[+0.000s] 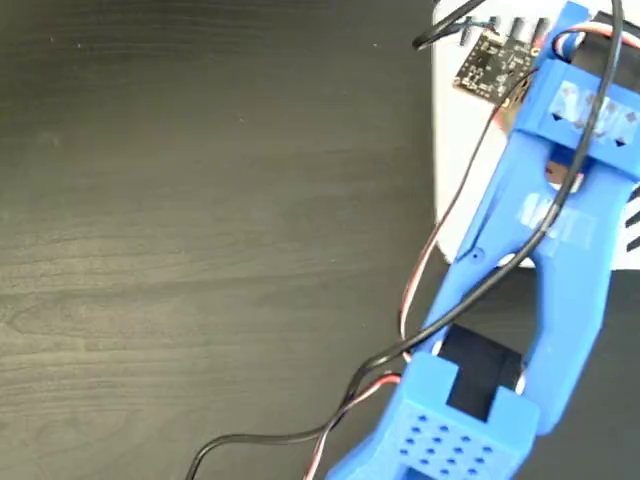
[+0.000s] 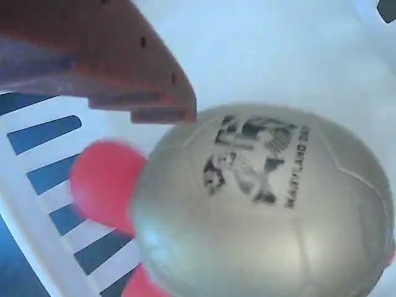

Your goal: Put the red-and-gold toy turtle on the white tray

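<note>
Placement step: red-and-gold toy turtle (image 2: 260,204) sits over the white tray (image 2: 266,55) – gripper (image 2: 154,111) hold or release indeterminable – next, confirm release and lift clear.

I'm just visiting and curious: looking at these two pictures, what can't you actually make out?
- Turtle: absent from the fixed view, hidden under the blue arm.
- Tray: only a strip shows in the fixed view; the arm and the picture edge cut off the rest.
- Claw: wrist view shows one finger, close and blurred; whether it grips the turtle is unclear.
- Shell print: too blurred to read fully.
- Whether the turtle touches the tray: unclear.
</note>
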Controlling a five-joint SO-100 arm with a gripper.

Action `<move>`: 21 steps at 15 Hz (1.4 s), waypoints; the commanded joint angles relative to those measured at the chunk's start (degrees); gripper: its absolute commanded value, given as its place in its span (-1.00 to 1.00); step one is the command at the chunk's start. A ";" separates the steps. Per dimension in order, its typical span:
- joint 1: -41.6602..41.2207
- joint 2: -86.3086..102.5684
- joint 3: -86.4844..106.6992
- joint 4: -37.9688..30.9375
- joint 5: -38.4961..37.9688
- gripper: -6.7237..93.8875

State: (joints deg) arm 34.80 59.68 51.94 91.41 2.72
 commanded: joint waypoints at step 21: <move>-0.88 19.78 2.29 -3.78 2.46 -0.86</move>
State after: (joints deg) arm 34.10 66.88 52.56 88.33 4.75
